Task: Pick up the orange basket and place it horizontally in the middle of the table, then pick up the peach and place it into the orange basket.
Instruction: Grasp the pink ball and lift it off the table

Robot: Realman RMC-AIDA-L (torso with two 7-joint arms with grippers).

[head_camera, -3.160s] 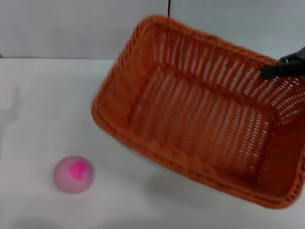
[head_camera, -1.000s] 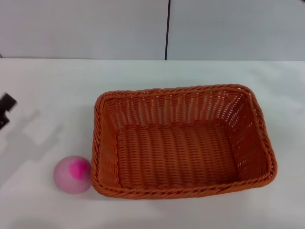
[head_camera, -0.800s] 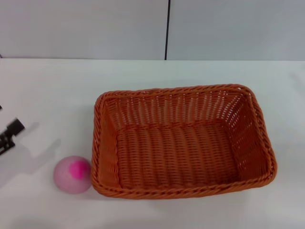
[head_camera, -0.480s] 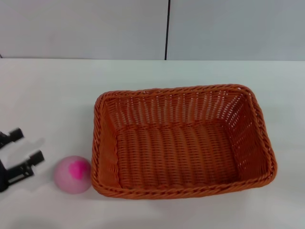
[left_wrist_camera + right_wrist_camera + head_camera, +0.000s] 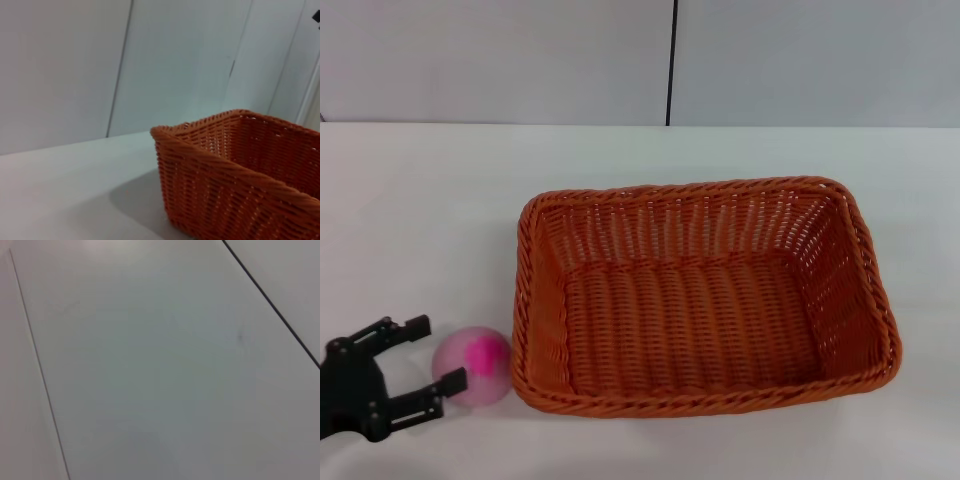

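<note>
Reaching in from my left side, my left gripper (image 5: 433, 353) sits low at the near left of the table (image 5: 420, 200), just beside the peach (image 5: 475, 364). Fingers are spread wide: one fingertip lies at the far side of the peach's left flank, the other at its near side, close to or touching the fruit; contact cannot be confirmed. Nothing is clamped; the peach rests on the table surface.

Peach: pale pink, magenta blotch facing up, just left of the orange basket (image 5: 705, 300), at its near left corner, very close to or touching the braided rim.

Orange basket: upright on the table, long side running left to right, roughly centred, nothing inside. Left wrist view shows one basket corner (image 5: 200, 165) and its slatted wall standing on the table.

Right gripper: not visible in any view; right wrist view shows only plain pale panels.
</note>
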